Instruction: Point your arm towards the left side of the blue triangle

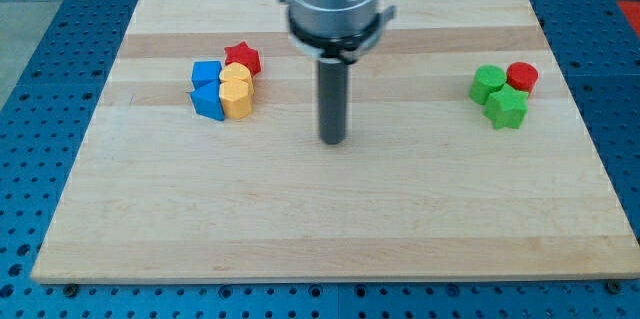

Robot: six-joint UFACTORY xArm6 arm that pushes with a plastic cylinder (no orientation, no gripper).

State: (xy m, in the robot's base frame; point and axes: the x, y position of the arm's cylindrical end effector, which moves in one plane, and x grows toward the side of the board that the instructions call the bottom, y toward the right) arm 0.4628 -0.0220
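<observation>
A cluster of blocks sits at the view's upper left. The blue triangle-like block [209, 102] is at its lower left, with a blue cube [206, 73] just above it. A yellow block [238, 101] touches its right side, another yellow block [236, 77] is above that, and a red star [243, 57] tops the cluster. My tip [333, 141] rests on the wooden board [320, 209] near the middle, well to the right of the cluster and slightly below it, touching no block.
At the view's right stand a green round block [488, 83], a red cylinder [522, 76] and a green star [506, 109], grouped together. The board is surrounded by a blue perforated table [40, 39].
</observation>
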